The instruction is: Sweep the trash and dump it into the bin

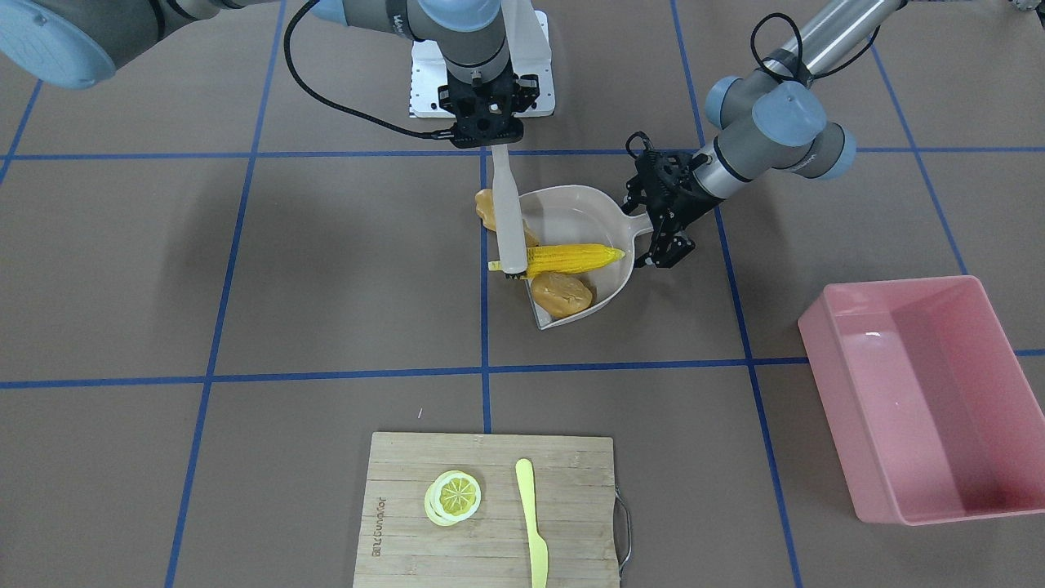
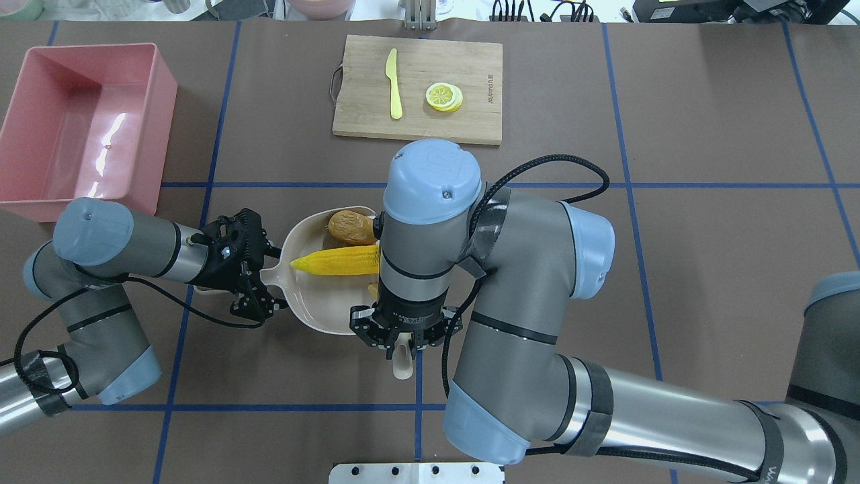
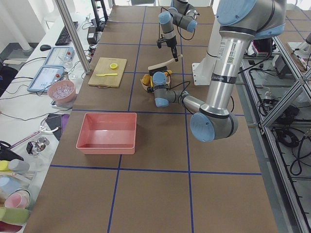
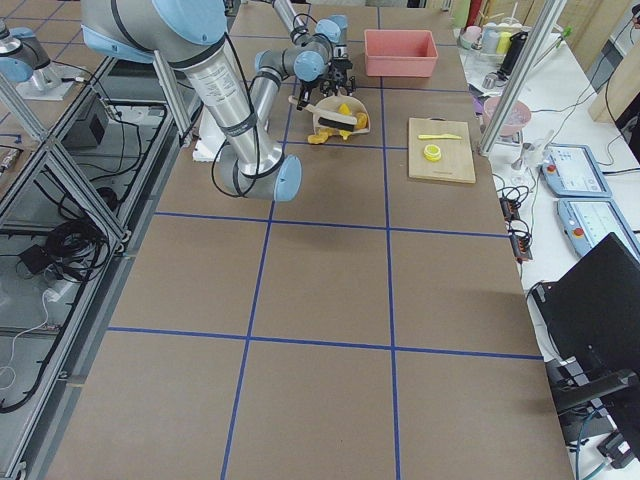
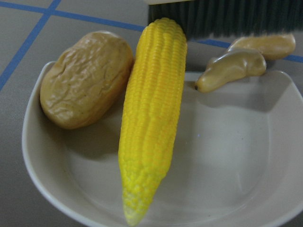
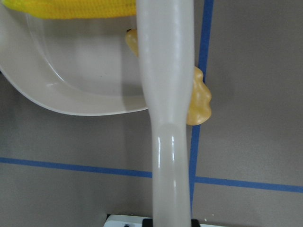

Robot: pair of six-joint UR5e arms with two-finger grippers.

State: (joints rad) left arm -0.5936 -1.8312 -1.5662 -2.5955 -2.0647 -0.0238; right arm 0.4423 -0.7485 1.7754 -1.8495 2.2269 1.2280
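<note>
My left gripper (image 2: 269, 274) is open at the handle of the beige dustpan (image 2: 322, 309), which lies flat on the table. The yellow corn cob (image 5: 151, 118) and the brown potato (image 5: 85, 78) lie inside the pan. The tan ginger root (image 5: 232, 66) lies across the pan's open lip, partly on the table (image 1: 486, 209). My right gripper (image 1: 487, 135) is shut on the pale handle of a brush (image 1: 508, 220), whose dark bristles (image 5: 227, 19) stand at the lip against the corn's butt end. The pink bin (image 2: 80, 128) stands empty at the far left.
A wooden cutting board (image 2: 416, 87) with a yellow knife (image 2: 394, 84) and a lemon slice (image 2: 444, 96) lies at the table's far side. The robot's white base plate (image 1: 482, 90) is just behind the brush.
</note>
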